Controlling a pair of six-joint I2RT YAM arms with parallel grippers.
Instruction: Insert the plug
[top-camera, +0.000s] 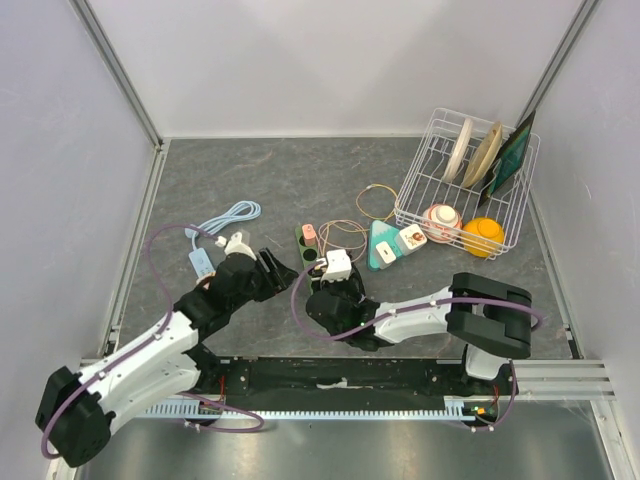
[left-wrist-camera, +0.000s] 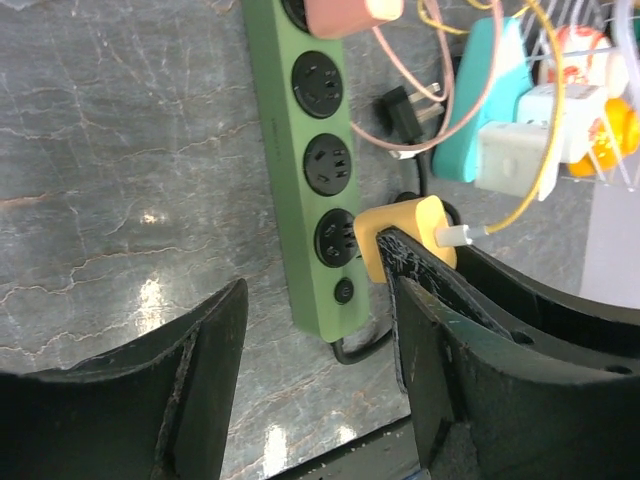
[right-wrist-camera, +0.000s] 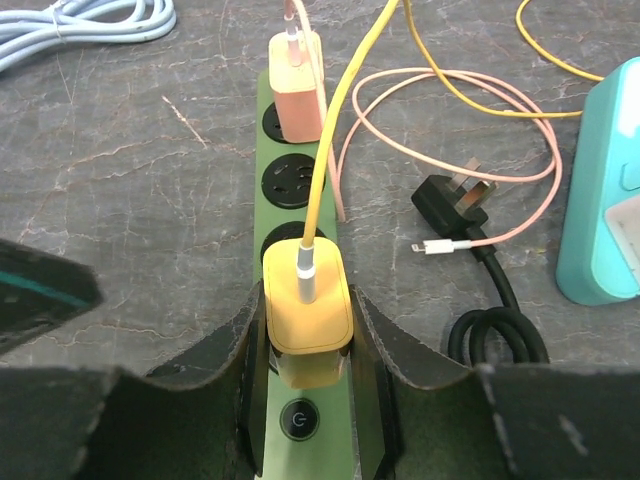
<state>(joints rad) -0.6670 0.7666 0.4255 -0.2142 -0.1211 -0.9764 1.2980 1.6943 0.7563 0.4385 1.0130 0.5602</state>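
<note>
Plug (right-wrist-camera: 307, 300) in the spotlight: a small yellow charger block, pinched on its two flat sides by the right gripper (right-wrist-camera: 308, 365). It sits at the last socket of the green strip (left-wrist-camera: 275, 150), next to the power button. Whether the pins are in, can't tell from here.

It looks light and rigid, in smooth plastic, so it could slip or twist under a push. The flat flanks are the place to hold, low down, clear of the yellow cable coming out the top. That cable looks springy and may tug.

Left gripper (top-camera: 272, 265) hovers by the strip's near end, fingers apart, holding nothing.

Table (top-camera: 250, 180) is grey, marbled, hard and a touch glossy, so the strip may skate. It's crowded to the right: pink cable (right-wrist-camera: 297, 85), black lead (right-wrist-camera: 455, 195), teal adapter (right-wrist-camera: 600, 200). White walls close in.
</note>
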